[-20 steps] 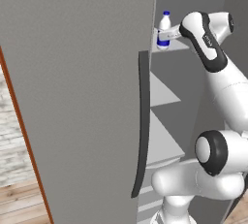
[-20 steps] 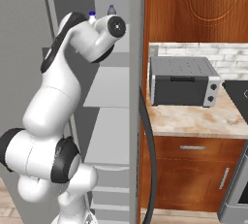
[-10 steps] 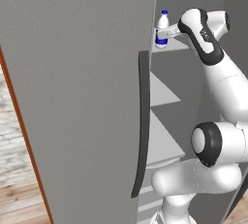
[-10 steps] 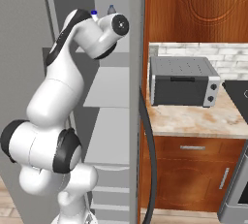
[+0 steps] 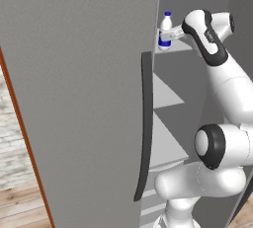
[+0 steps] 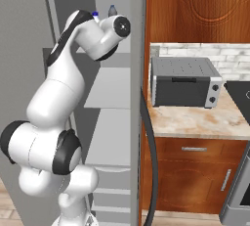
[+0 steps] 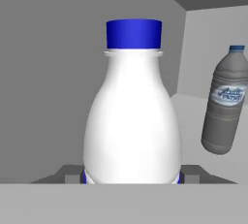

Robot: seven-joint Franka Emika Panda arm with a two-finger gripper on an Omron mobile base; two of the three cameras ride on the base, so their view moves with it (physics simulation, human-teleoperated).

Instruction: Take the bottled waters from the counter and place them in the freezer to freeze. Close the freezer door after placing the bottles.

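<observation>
Bottled water held at top freezer shelf

White bottle (image 7: 133, 116) sits clamped in the gripper (image 7: 131, 175) over the top shelf (image 5: 179, 47), unchanged from a second ago. Hand view adds the grey bottle (image 7: 226, 102) beside it; right base view adds the toaster oven (image 6: 183, 81) on the counter (image 6: 205, 122).

Grey toaster oven (image 6: 184, 82) beneath a carved wooden cabinet door (image 6: 200, 7), pale wood floor (image 5: 20, 205).

2 upright bottles (image 7: 133, 116) (1 grey (image 7: 224, 102)) inside freezer (image 5: 188, 81).
</observation>
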